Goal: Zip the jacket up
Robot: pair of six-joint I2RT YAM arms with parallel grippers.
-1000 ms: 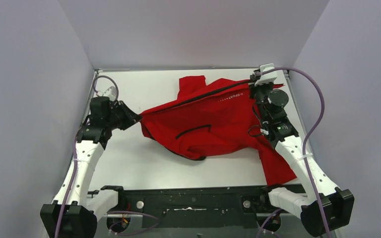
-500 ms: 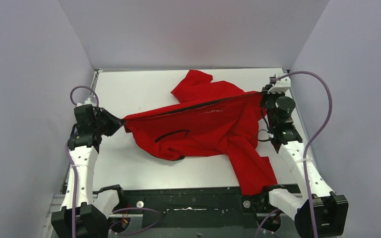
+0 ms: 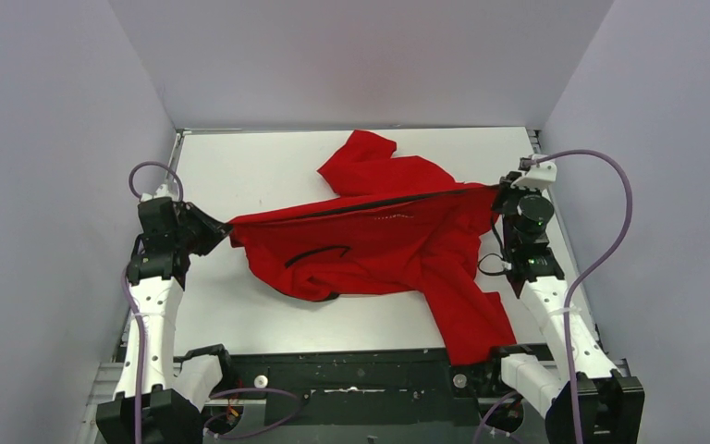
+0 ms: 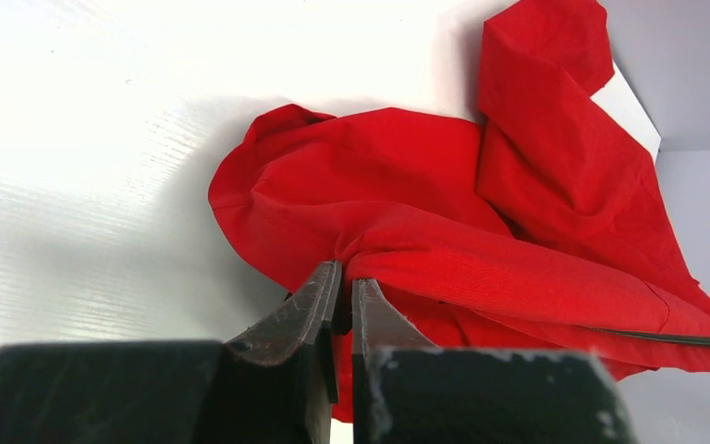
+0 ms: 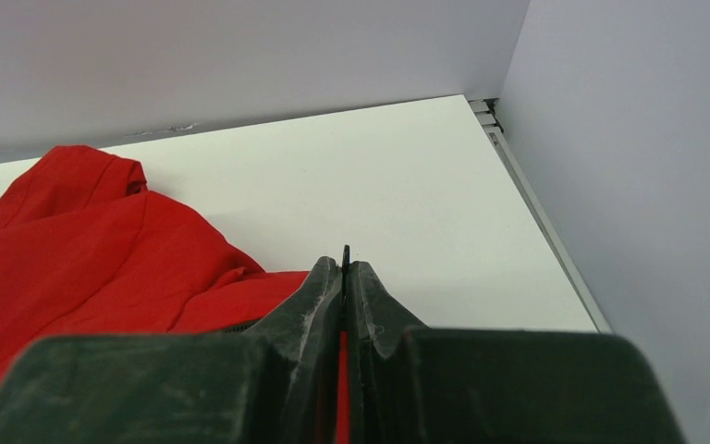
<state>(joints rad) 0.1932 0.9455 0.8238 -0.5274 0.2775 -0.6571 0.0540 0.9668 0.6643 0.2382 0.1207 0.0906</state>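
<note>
Jacket: a bright red soft long-sleeved jacket (image 3: 379, 245) lies across the middle of the white table top (image 3: 250, 166), pulled taut between both arms. One sleeve trails to the near right edge.
Zips: the dark front zipper (image 3: 370, 203) runs along the stretched upper edge, and the dark slanted pocket zip (image 3: 319, 252) is on the left half.
Left arm: the left gripper (image 4: 345, 277) is pinched onto the jacket's left corner.
Right arm: the right gripper (image 5: 344, 268) is clamped on a sliver of red cloth at the jacket's right end.

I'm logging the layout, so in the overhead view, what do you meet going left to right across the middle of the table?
The left claw, shut on one end of the jacket → the jacket, pulled out between → the right claw, shut on its other end.
</note>
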